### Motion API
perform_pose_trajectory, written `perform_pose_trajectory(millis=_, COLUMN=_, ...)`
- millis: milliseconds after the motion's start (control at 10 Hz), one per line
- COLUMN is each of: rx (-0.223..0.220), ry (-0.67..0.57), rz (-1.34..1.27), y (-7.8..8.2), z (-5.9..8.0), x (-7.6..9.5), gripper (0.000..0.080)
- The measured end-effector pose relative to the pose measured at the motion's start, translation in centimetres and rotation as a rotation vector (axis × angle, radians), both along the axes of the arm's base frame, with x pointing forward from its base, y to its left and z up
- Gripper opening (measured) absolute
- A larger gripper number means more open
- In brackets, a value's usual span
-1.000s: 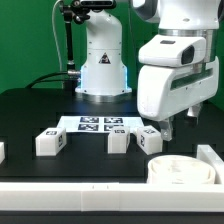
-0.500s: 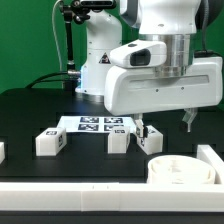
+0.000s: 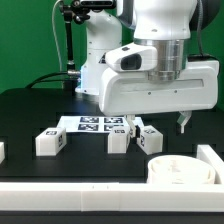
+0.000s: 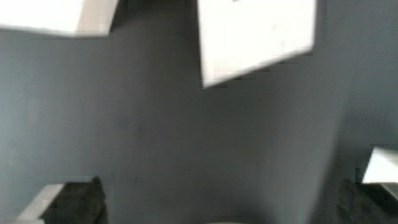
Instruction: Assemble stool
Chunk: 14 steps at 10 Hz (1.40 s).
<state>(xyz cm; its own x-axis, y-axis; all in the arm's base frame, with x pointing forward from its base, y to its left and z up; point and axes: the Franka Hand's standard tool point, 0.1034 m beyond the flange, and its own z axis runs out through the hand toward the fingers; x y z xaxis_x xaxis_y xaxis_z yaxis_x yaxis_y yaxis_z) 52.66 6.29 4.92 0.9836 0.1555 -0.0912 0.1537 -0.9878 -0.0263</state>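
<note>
The white ring-shaped seat [image 3: 181,169] lies at the front on the exterior view's right. Three white block legs with marker tags stand in a row on the black table: one on the left [image 3: 50,141], one in the middle [image 3: 120,140], one further right [image 3: 151,138]. My gripper [image 3: 160,124] hangs open and empty just above and in front of the rightmost leg, with its fingers spread wide. In the wrist view, the gripper [image 4: 214,205] shows only dark fingertips [image 4: 63,200] at the edges. Blurred white pieces [image 4: 258,40] lie beyond them on the dark table.
The marker board [image 3: 100,124] lies flat behind the legs. A long white border rail [image 3: 90,190] runs along the front, with a short piece on the exterior view's right [image 3: 211,155]. The robot base [image 3: 100,70] stands at the back.
The wrist has turned, so the two fingers now stand spread side by side. The arm has shifted slightly toward the exterior view's left, over the rightmost leg. The parts have not moved.
</note>
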Motion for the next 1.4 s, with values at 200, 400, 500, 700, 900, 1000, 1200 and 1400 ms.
perform_pose_trajectory(millis=200, rx=0.003, ry=0.1, rz=0.048, y=0.5, z=0.6, x=-0.3, gripper=0.0649)
perform_pose_trajectory(millis=400, rx=-0.011, ry=0.276, rz=0.048, y=0.6, z=0.5, x=-0.8, gripper=0.0649)
perform_pose_trajectory(millis=500, rx=-0.019, ry=0.358, rz=0.051, y=0.5, z=0.4, x=-1.3, gripper=0.0649)
perform_pose_trajectory(millis=700, rx=-0.068, ry=0.51, rz=0.064, y=-0.6, z=0.0, x=-1.8, gripper=0.0649)
perform_pose_trajectory(millis=900, rx=-0.083, ry=0.626, rz=0.059, y=-0.7, z=-0.2, x=-2.4, gripper=0.0649)
perform_pose_trajectory(millis=1000, rx=-0.089, ry=0.692, rz=0.06, y=-0.6, z=-0.3, x=-2.6, gripper=0.0649)
perform_pose_trajectory(millis=1200, rx=-0.102, ry=0.81, rz=0.065, y=-0.5, z=-0.6, x=-3.2, gripper=0.0649)
perform_pose_trajectory(millis=1400, rx=-0.119, ry=0.903, rz=0.074, y=0.2, z=-1.8, x=-3.4, gripper=0.0649)
